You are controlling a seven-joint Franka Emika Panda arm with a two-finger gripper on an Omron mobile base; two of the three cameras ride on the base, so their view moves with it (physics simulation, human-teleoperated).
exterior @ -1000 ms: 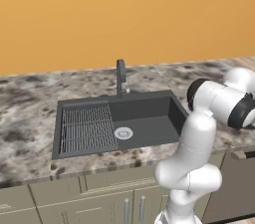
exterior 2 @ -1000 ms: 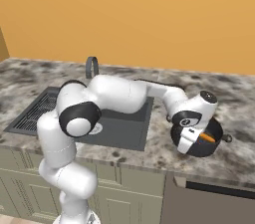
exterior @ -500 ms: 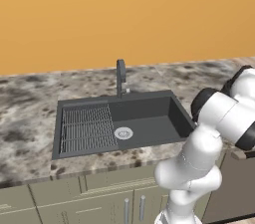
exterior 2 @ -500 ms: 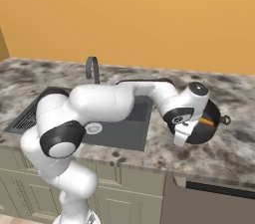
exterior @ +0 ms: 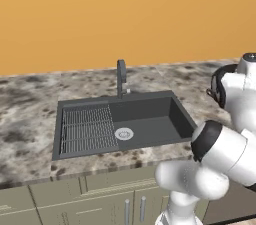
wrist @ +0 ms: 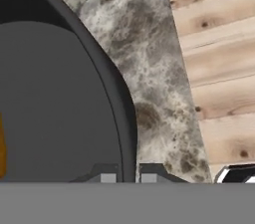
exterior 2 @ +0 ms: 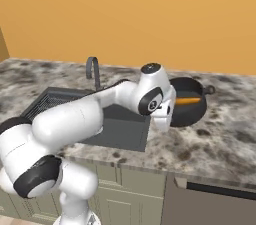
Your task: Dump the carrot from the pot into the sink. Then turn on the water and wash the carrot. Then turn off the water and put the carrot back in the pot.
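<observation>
We have the hand closed down on the rim of the pot, one finger inside the wall and one outside, as the hand view shows at its bottom edge. In the right base view the pot sits on or just above the worktop, at about three o'clock from the sink, with the wrist pressed against its near-left rim. The carrot lies inside the pot across the floor, its orange length showing over the rim; in the hand view we catch only a sliver of it at nine o'clock.

The step in hand, as we judge it, is carrying the pot over to the sink for dumping. A grip on one edge of the rim leaves the pot free to swing, so we should lift slowly and keep it level until it is over the open half of the basin, near the drain and not over the wire rack. We should also steer clear of the tap, which stands at twelve o'clock of the basin. Only then should we tip, low enough that the carrot drops into the sink and does not bounce onto the worktop. We cannot tell how firmly the rim is seated between the fingers, so sudden wrist rolls are the main risk.
</observation>
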